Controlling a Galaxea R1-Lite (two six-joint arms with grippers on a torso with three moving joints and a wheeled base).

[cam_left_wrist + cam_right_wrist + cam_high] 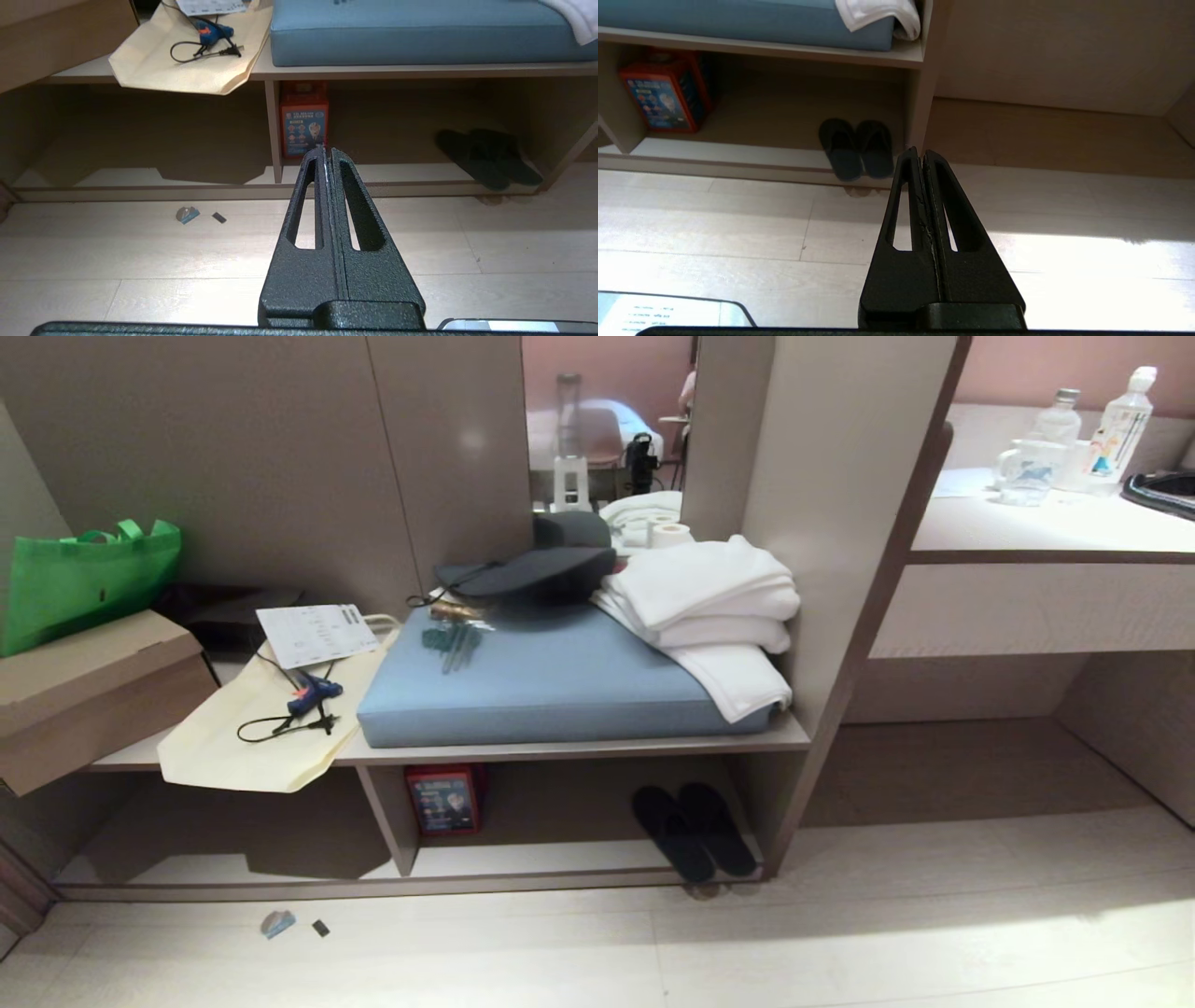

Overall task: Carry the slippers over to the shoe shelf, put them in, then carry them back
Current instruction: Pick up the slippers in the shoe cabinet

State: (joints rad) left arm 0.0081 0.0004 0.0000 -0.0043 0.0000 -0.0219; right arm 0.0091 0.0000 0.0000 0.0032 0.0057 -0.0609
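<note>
Neither gripper of mine shows in the head view. From there I see the slippers (695,831) lying side by side at the right end of the shoe shelf (560,877), on its pale base, their front ends reaching out to the shelf's front edge. A red box (443,800) stands in the same lower opening, just right of the thin upright divider (387,817). On the bench board above lie a blue cushion (551,681), folded white towels (709,607), a dark hat (532,569) and a cream tote bag (271,728) with a blue glue gun (313,691) on it. A green bag (84,579) sits at the far left.

Left wrist view: my left gripper (327,151) has its fingers pressed together, holding nothing, hanging over the pale floor (140,261) in front of the shelf. It points toward the red box (303,119); the slippers (488,156) lie well off to one side.

Right wrist view: my right gripper (920,151) is likewise closed tight and empty, above the floor (714,224). The slippers (857,149) lie beyond its tip, apart from it, beside the shelf's end panel (920,107).
</note>
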